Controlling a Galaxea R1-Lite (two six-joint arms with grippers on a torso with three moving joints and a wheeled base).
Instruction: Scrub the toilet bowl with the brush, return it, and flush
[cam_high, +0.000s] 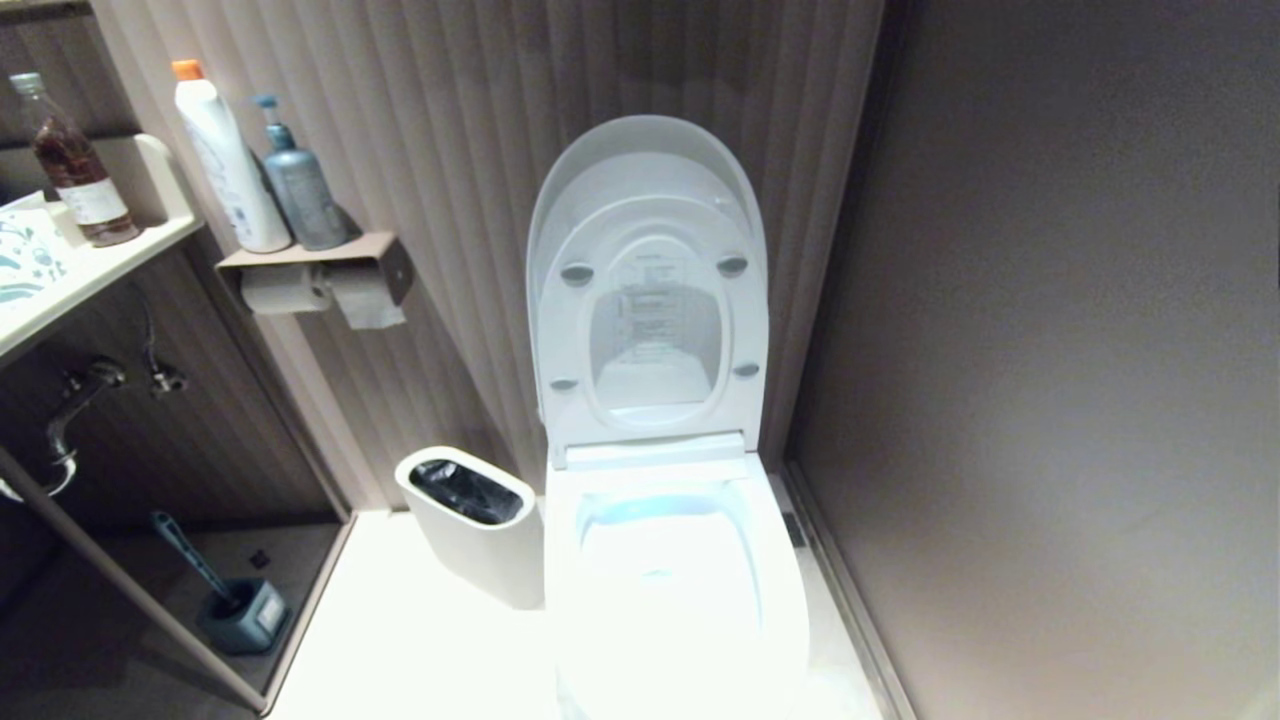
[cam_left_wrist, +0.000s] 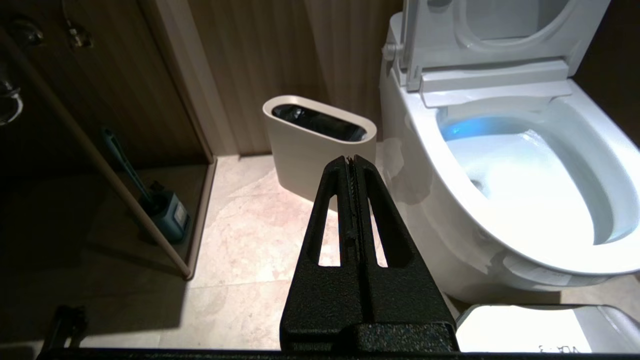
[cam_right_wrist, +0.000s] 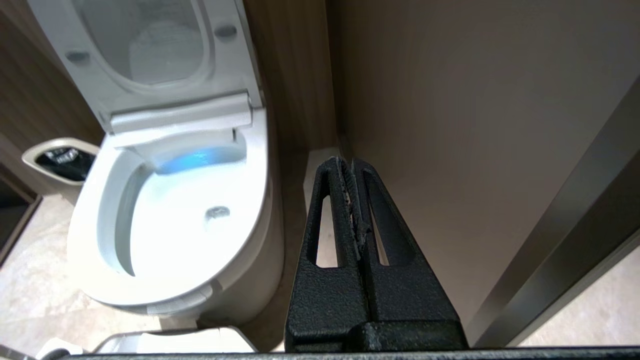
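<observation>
Black left gripper (cam_left_wrist: 353, 161) held closed, empty, above floor beside waste bin (cam_left_wrist: 320, 145); right gripper (cam_right_wrist: 347, 162) likewise closed, empty. Toilet bowl (cam_high: 670, 590) open, lid raised. Bin lined black. White-handled brush not seen.

To my left I see an off-white waste bin (cam_high: 478, 535) with a black liner. Under the counter stands a blue-handled brush (cam_high: 190, 555) in its holder (cam_high: 245, 617). A wall shelf (cam_high: 300, 255) carries two bottles, with what looks like paper rolls beneath.

toilet bowl (cam_high: 670, 600) front cut off, seat label unreadable
</observation>
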